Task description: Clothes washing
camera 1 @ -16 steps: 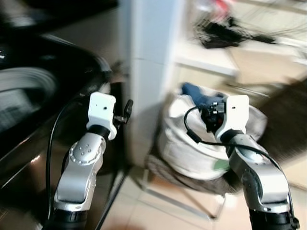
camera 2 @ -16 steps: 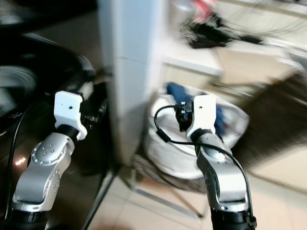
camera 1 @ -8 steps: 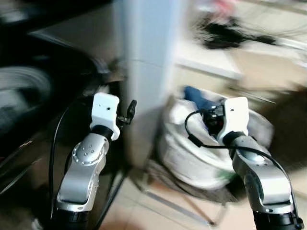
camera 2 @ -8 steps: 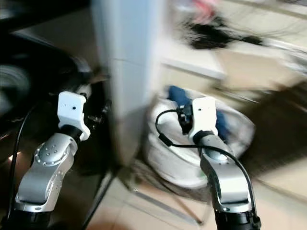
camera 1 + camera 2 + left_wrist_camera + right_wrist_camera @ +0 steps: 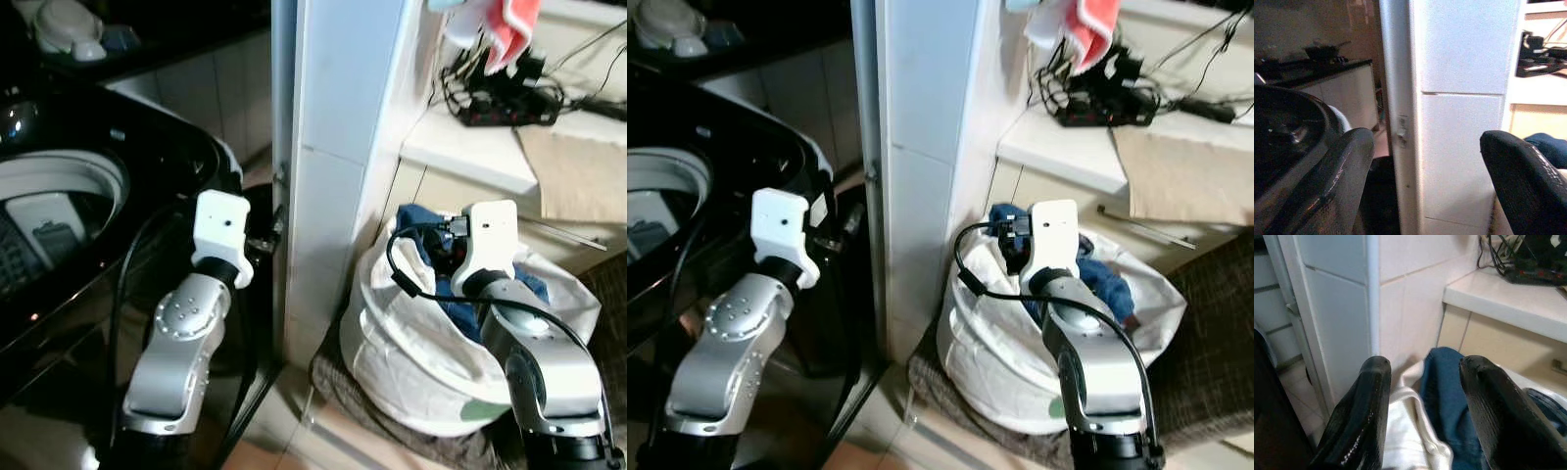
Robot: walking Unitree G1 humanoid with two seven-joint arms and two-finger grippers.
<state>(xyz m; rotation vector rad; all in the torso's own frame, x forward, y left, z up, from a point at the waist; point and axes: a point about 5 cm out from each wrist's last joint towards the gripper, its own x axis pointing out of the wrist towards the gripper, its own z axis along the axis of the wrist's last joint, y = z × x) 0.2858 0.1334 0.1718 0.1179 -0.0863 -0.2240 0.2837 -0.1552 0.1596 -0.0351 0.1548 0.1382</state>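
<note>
Both grippers raised with fingers apart, nothing held; laundry sits in the white bag ahead of the right arm.

The right gripper (image 5: 1422, 406) hovers directly above the white laundry bag (image 5: 411, 352), its two fingers (image 5: 1359, 416) spread, with blue clothes (image 5: 1447, 401) visible between them. The bag rests on a dark cloth over a low metal-framed stool and is open at the top, with blue garments piled inside. The left gripper (image 5: 1425, 181) is held up with fingers wide apart, facing the white tiled pillar (image 5: 343, 147). The black top-loading washing machine (image 5: 88, 225) stands to the robot's left, lid open. Beyond the bag, a white shelf (image 5: 1068, 147) carries a power strip with cables (image 5: 1097, 98); a pink cloth (image 5: 509, 29) hangs above it.
</note>
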